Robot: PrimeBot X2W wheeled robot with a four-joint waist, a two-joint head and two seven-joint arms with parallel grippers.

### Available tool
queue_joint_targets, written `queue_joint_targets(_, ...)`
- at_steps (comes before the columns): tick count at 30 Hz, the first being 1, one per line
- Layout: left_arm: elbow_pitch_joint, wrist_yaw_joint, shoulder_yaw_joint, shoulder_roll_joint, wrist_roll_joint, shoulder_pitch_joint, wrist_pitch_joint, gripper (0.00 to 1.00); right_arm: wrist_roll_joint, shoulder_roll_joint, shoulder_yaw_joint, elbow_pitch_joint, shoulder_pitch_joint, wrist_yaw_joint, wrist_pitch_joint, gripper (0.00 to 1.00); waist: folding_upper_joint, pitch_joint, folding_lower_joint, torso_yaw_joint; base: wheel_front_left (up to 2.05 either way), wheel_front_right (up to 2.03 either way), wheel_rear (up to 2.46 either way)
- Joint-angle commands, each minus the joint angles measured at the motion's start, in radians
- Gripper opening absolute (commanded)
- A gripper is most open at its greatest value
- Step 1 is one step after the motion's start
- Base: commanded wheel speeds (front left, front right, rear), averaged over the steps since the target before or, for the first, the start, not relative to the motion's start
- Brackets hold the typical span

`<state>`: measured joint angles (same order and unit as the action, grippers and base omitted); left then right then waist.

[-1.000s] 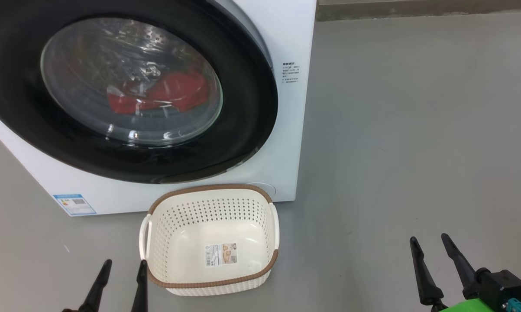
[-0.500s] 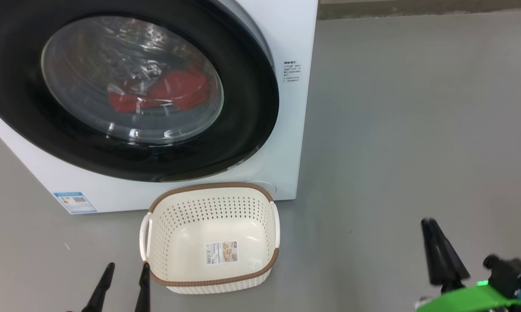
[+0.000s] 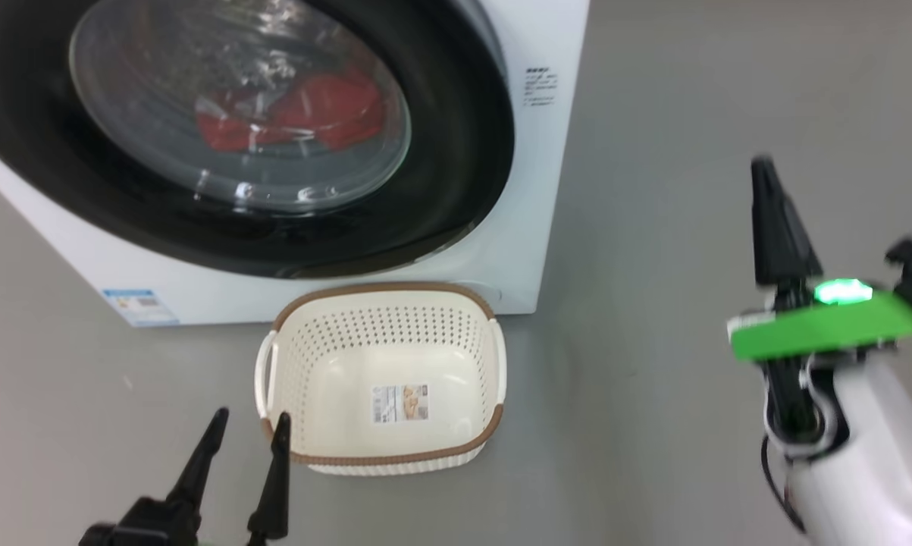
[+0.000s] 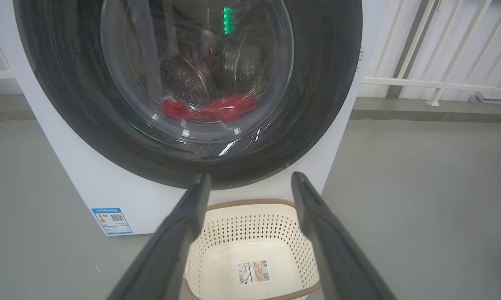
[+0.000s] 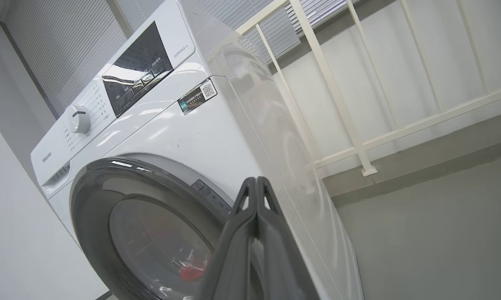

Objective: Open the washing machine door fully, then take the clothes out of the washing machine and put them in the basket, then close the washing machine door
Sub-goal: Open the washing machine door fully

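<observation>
Head view: washing machine door (image 3: 467, 152) is closed on the washing machine (image 3: 554, 189), red clothes (image 3: 304, 114) lying inside behind the glass (image 3: 160, 152). Basket (image 3: 383, 289) sits on the grey floor (image 3: 653, 425) right in front, just a paper label (image 3: 400, 402) inside. Left wrist view: left pincer (image 4: 250, 177) spread wide, released, by the basket. Right wrist view: right pincer (image 5: 255, 180) clenched on nothing, white railing (image 5: 358, 141) behind the machine.

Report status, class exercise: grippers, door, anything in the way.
Left gripper open, by the basket. Right gripper shut, empty, up beside the machine. Door closed, clothes inside. Nothing in the way.
</observation>
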<state>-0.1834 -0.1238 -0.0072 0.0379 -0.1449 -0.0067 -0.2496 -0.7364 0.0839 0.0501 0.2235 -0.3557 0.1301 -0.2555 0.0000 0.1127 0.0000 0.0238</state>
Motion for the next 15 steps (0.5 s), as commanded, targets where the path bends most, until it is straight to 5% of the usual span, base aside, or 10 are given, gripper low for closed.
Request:
queue_joint_targets(1,0.019,-0.005,0.019,0.012,-0.012,-0.051,-0.012,1.0,-0.031,0.013,0.039,-0.003,-0.086,0.001,-0.006,0.0,0.0,0.04,0.0,0.04,0.0,0.0,0.0)
queue_joint_targets(15,-0.007,-0.007,-0.039,0.012,-0.033,-0.139,-0.012,1.0,-0.404,0.146,0.21,0.17,-0.448,0.001,0.123,0.0,0.0,0.136,0.0,0.128,0.0,0.0,0.0)
